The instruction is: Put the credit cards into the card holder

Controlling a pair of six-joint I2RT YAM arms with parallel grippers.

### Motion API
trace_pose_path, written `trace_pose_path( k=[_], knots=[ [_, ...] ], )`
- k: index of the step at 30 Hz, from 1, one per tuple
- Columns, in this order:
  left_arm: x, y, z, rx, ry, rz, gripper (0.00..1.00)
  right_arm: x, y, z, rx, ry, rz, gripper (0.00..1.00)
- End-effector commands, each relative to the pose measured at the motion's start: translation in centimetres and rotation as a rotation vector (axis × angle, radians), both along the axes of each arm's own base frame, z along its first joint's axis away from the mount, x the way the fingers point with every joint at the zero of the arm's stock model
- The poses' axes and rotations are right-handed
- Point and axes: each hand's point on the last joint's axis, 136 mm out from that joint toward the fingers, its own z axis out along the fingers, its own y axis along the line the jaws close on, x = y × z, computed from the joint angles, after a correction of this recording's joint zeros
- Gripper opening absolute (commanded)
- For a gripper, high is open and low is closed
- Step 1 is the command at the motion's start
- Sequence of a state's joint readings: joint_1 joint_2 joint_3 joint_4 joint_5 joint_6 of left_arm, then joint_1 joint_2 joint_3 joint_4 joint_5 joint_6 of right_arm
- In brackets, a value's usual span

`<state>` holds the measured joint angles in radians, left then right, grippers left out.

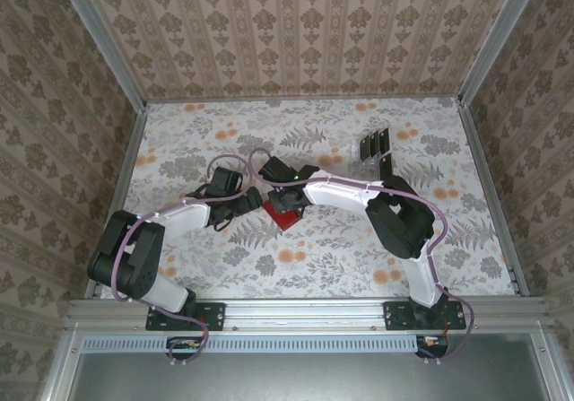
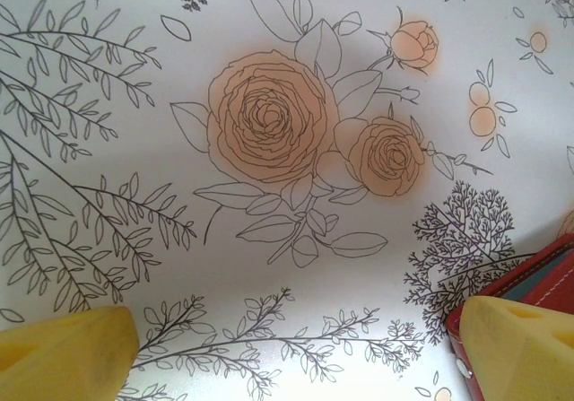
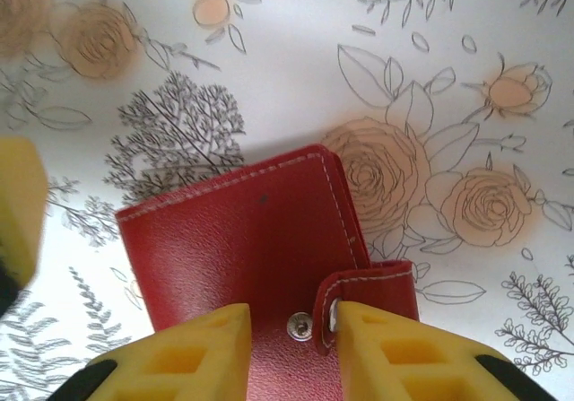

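Card holder [image 3: 242, 257] grained leather-like, matt, white stitching; snap [image 3: 300, 328] shiny metal

The card holder [image 3: 242, 239] is a small red wallet with pale stitching. It lies flat and folded shut near the middle of the table [image 1: 448, 239]. Its closing tab [image 3: 372, 284] wraps round one edge, the end just beside a bare metal snap stud [image 3: 300, 327]. The credit cards [image 1: 374, 144], thin and black, seem to stand upright toward the far right, well apart from it
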<state>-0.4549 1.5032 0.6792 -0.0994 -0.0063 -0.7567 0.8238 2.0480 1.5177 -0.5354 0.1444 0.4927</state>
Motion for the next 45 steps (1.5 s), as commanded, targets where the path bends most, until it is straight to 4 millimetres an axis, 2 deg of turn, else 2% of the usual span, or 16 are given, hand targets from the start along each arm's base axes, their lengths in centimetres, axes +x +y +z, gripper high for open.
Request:
trace_pose_path(
  k=[1, 4, 8, 21, 34, 37, 45],
  knots=[
    [0.4, 0.5, -1.0, 0.031, 0.016, -0.024, 0.97, 0.4, -0.3, 2.5, 0.026, 0.008, 0.005, 0.34],
    [0.4, 0.4, -1.1, 0.03, 0.019, -0.032, 0.97, 0.8, -0.6, 2.9, 0.024, 0.008, -0.003, 0.34],
    [0.4, 0.3, -1.2, 0.03, 0.022, -0.037, 0.97, 0.7, -1.0, 2.4, 0.008, 0.021, 0.0, 0.34],
    [0.4, 0.3, -1.5, 0.028, 0.028, -0.039, 0.97, 0.4, 0.0, 1.0, 0.009, 0.069, 0.033, 0.34],
    [0.2, 0.2, -2.0, 0.021, 0.037, -0.038, 0.97, 0.7, -0.5, -0.5, -0.06, 0.084, 0.046, 0.31],
    [0.1, 0.2, -2.1, 0.02, 0.037, -0.039, 0.97, 0.7, -0.6, -0.6, -0.066, 0.084, 0.046, 0.26],
    [0.0, 0.1, -2.3, 0.018, 0.041, -0.043, 0.97, 0.8, -0.7, -0.2, -0.066, 0.076, 0.04, 0.0]
  ],
)
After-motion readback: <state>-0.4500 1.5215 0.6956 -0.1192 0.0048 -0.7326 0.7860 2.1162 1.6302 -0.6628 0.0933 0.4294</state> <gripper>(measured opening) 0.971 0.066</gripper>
